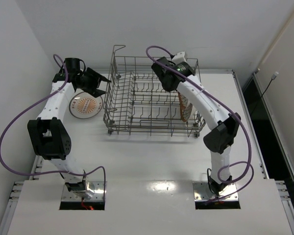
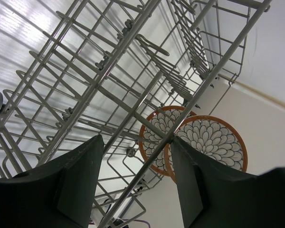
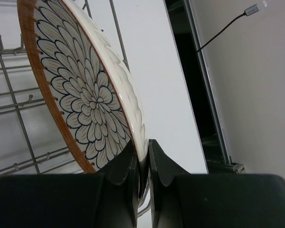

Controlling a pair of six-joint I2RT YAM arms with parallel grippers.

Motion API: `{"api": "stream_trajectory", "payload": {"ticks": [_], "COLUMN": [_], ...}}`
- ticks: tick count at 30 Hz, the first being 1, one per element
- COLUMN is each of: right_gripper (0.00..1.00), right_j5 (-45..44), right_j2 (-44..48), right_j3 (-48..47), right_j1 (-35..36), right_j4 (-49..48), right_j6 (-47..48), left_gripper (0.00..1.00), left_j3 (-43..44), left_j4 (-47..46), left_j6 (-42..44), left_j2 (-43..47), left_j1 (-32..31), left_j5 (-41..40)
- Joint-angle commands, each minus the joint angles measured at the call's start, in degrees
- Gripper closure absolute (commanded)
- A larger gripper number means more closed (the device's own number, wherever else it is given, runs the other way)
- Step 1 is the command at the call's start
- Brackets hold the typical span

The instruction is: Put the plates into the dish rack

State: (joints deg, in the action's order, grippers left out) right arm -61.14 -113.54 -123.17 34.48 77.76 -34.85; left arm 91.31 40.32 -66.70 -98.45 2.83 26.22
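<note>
only overhead: orange-motif plate (image 1: pixel 86 105) | right claw (image 3: pixel 141 153) pinching petal plate (image 3: pixel 85 95) rim | left claw (image 2: pixel 135 145) spread

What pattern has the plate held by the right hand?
The plate shows white, dark-outlined petals inside a brown rim; clearest in the right wrist view.

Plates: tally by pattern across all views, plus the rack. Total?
Petal plates: 2
Orange-centre plate: 1
Dish rack: 1
Total: 4
</note>
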Motion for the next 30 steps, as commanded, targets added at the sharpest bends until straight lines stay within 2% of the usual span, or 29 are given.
{"api": "stream_trajectory", "payload": {"ticks": [1, 9, 18, 30], "right_gripper": [1.00, 1.00, 1.00, 0.99], "right_j5": [-5.5, -3.2, 5.4, 9.3], "right_j2": [-1.6, -2.3, -2.8, -4.0], "right_j3": [-3.0, 0.5, 5.3, 11.1], "right_j1": [0.1, 0.1, 0.6, 1.1], "right_j4": [1.3, 2.5, 2.5, 2.5], "right_j6": [-3.3, -6.9, -11.2, -14.8], "left_gripper": [0.45, 0.45, 0.45, 0.45], "left_j3": [2.2, 2.2, 2.2, 2.2], "left_j4": [-0.1, -0.6, -0.6, -0.6], "left_j6": [-0.3, -0.3, -0.3, -0.3], "left_j2": [0.9, 0.9, 0.9, 0.9], "left_j1": [0.2, 0.2, 0.2, 0.2], "left_j5": [0.9, 0.9, 1.5, 1.5]}}
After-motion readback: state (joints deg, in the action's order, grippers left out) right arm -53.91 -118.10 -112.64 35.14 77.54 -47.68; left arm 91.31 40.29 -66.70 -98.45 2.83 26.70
